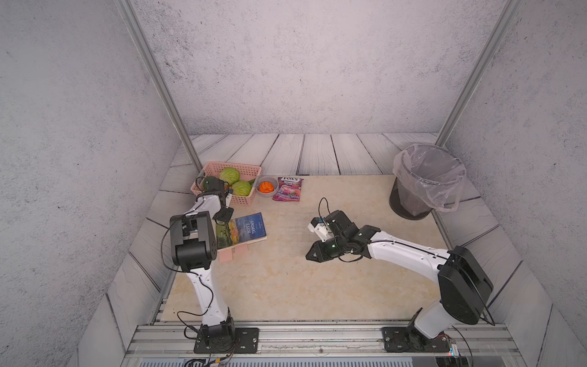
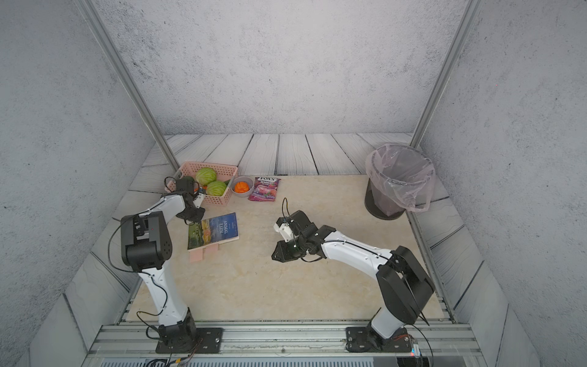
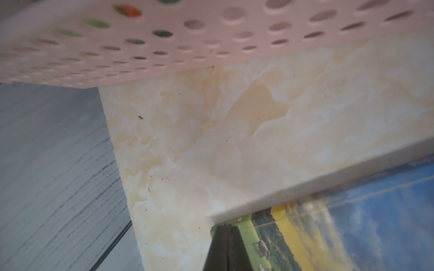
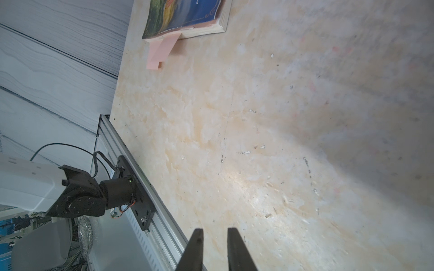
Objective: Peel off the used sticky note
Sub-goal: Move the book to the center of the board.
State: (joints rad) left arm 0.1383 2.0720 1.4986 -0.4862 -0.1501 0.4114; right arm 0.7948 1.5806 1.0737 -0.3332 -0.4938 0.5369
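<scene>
A blue "Animal Farm" book lies on the marble tabletop at the left. Pink sticky notes poke out from under its near edge. My left gripper is shut, and its tip pinches the book's far left corner. My right gripper hovers over the middle of the table, well right of the book. Its fingers stand a narrow gap apart and hold nothing.
A pink perforated basket with two cabbages sits just behind the book. Beside it are a small bowl of orange pieces and a purple candy bag. A lined bin stands at the far right.
</scene>
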